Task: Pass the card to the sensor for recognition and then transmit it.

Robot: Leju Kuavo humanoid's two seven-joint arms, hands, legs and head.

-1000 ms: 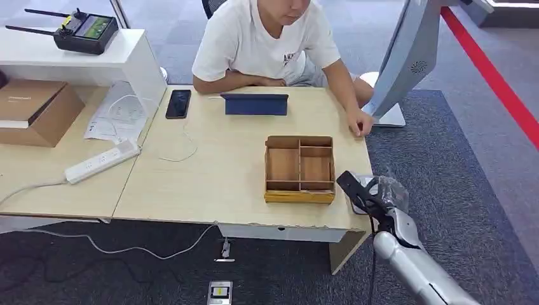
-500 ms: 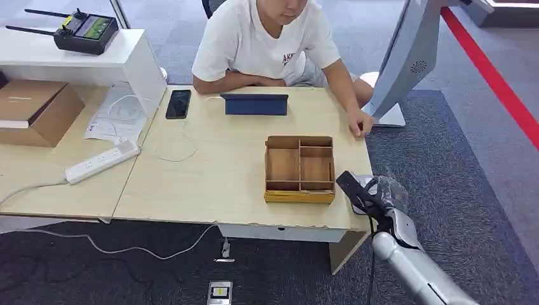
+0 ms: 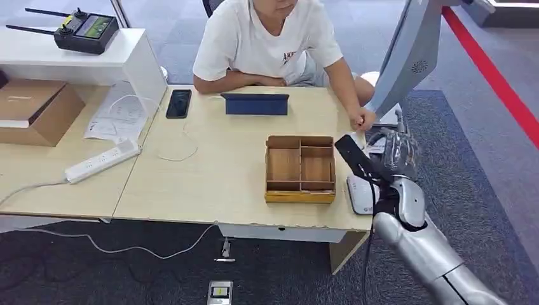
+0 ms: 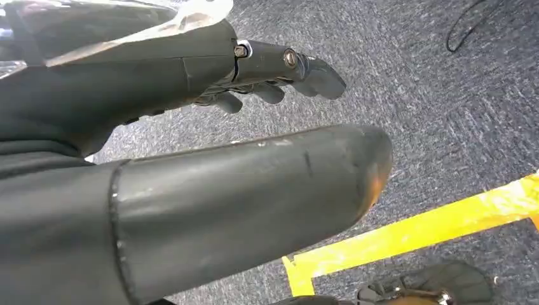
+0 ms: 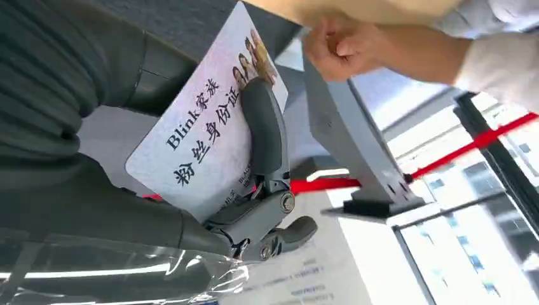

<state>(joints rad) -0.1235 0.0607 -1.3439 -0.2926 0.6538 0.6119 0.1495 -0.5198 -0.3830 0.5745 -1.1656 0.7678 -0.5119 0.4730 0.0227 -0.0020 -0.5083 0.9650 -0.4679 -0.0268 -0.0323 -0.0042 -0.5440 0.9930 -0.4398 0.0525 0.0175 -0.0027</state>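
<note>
1. An office: grey carpet tiles point(image 3: 457, 159) with a red barrier belt above them surround the wooden table point(image 3: 216, 178).
2. On the table: power strip point(image 3: 102, 161), phone point(image 3: 178, 103), tablet point(image 3: 255, 104).
3. A person point(image 3: 267, 41) sits behind the table.

Pale wood-laminate table top point(image 3: 210, 171): smooth, matt. Brown wooden compartment tray point(image 3: 299, 168): plain finish, yellow front edge. White glossy plastic card w/ printed characters point(image 5: 206, 136): smooth, slight sheen, pinched in right hand point(image 5: 191, 184). Right hand: dark matt plastic fingers point(image 5: 264, 130), metal screws at the joints, clear crinkled film over the back. Silver forearm point(image 3: 432, 254): satin metal look. Left hand point(image 4: 191, 127): matt grey plastic, lightly scuffed. Blue-grey carpet point(image 4: 432, 114): rough woven pile. Person's white T-shirt point(image 3: 254, 38): soft cloth.
</note>
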